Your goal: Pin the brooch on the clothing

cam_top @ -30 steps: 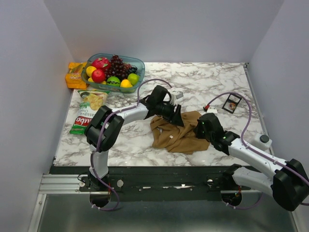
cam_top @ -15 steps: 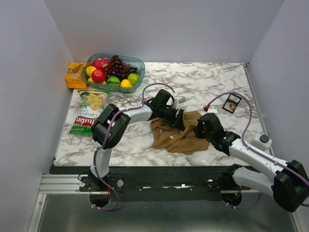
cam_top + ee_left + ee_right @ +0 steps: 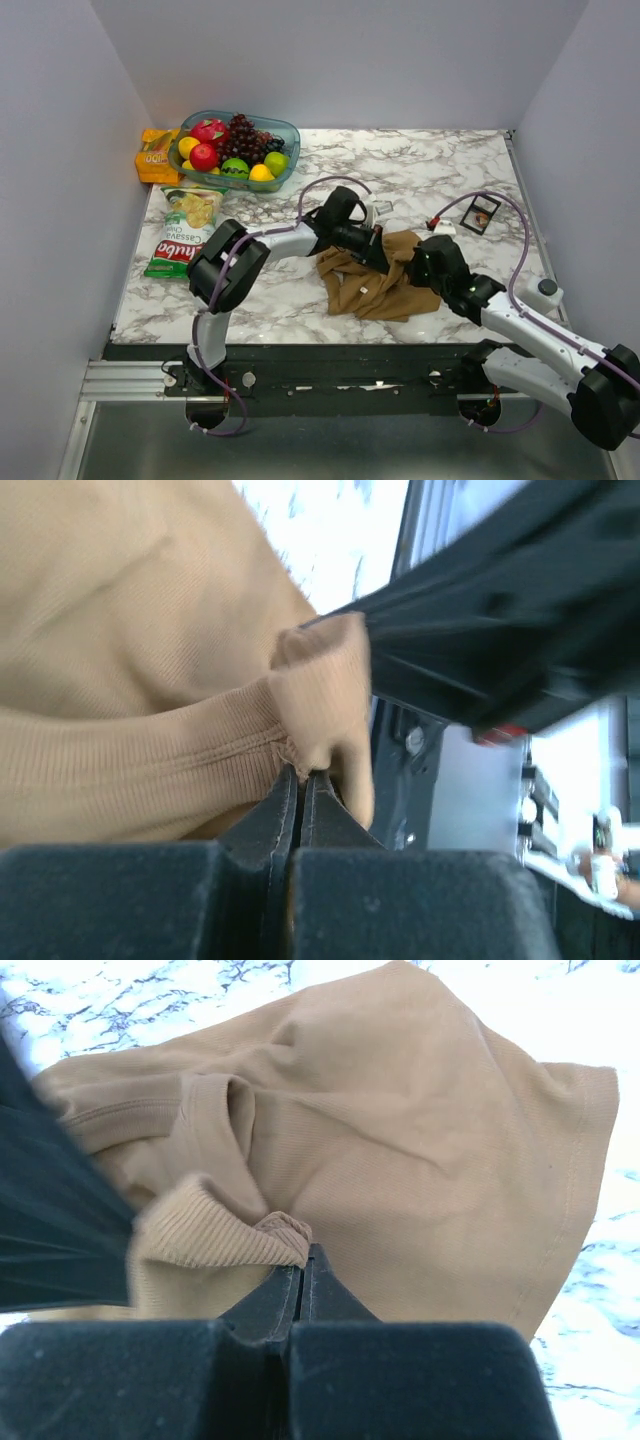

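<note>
**Both Claws Pinched the Tank Top at Mid-Table**

From the top external camera, the tan tank top (image 3: 385, 288) lay crumpled on the marble table (image 3: 450, 160), a little right of the frame's centre. The left gripper (image 3: 378, 250) met its upper edge and the right gripper (image 3: 420, 270) its right side, the two close together. In the upper left stood a clear teal bowl (image 3: 291, 131) filled with fruit: dark grapes (image 3: 243, 135), a red apple (image 3: 204, 155), a pinkish-red fruit (image 3: 210, 130), a green one (image 3: 277, 161) and a yellow one (image 3: 261, 172). An orange packet (image 3: 154, 156) touched the bowl's left side, and a green-and-white chips bag (image 3: 184, 231) lay just below it. At the right, well apart from the cloth, sat a small black square tray (image 3: 473, 209); the brooch (image 3: 484, 212) seemed to lie inside it as a dark, reddish speck (too small to be certain).

In the left wrist view, the left gripper (image 3: 300, 780) had its jaws pressed together on a fold of the tank top (image 3: 120, 630), clamping the ribbed hem at lower centre. A dark blurred shape filled the upper right.

In the right wrist view, the right gripper (image 3: 303, 1260) was likewise clamped shut, nipping a bunched bit of ribbed edging on the tank top (image 3: 420, 1110), which spread across most of the frame over the table (image 3: 100, 1000).
</note>
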Motion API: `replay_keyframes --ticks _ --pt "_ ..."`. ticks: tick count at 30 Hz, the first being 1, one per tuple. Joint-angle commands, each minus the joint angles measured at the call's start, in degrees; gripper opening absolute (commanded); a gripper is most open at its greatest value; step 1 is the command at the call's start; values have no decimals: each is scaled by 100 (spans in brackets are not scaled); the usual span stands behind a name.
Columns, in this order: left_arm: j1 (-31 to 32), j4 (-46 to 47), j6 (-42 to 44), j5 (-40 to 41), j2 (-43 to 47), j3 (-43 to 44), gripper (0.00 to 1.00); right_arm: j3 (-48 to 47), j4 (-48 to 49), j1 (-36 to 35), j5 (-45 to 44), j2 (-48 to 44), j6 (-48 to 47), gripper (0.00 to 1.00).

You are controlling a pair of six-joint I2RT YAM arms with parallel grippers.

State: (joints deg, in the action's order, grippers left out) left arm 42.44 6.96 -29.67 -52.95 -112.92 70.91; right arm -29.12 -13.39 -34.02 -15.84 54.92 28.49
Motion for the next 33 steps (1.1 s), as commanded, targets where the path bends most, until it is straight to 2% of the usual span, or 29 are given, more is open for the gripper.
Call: replay_keyframes --ticks 1,3,4,6,7,8,11,13,17,19,22,26,33 --pt "-541 905 -339 807 1482 -516 0 -655 -287 36 -245 238 -458 1" --pt "-709 685 -172 1294 2010 -640 0 -909 -410 36 -245 475 -511 4" --pt "-823 327 12 1792 2150 -701 0 -1102 -428 36 -227 546 -563 5" --pt "-895 -88 259 2164 2424 -684 0 -1297 -437 36 -131 739 -581 13" --pt "-904 -464 364 2323 2476 -649 0 -1489 -445 36 -87 792 -590 22" --pt "-912 -598 470 2646 2538 -632 0 -1569 -472 36 53 854 -599 43" --pt "-1008 -609 191 2843 2643 -728 0 -1606 -385 -16 509 916 -468 65" --pt "-1079 -599 102 2886 2697 -746 0 -1448 -95 -157 721 767 -266 68" --pt "-1141 -652 84 2939 2828 -755 0 -999 687 -1138 933 547 -37 72" --pt "-1150 -687 76 2896 2829 -711 0 -920 1126 -1404 986 643 -45 72" --pt "-1158 -687 84 2887 2864 -702 0 -1173 1286 -1634 1083 1195 -141 72" --pt "-1159 -827 198 3036 2881 -693 0 -1666 1198 -2213 180 1689 -266 70" --pt "-1176 -854 225 2975 2969 -658 0 -1842 1462 -2232 362 2163 -344 72"
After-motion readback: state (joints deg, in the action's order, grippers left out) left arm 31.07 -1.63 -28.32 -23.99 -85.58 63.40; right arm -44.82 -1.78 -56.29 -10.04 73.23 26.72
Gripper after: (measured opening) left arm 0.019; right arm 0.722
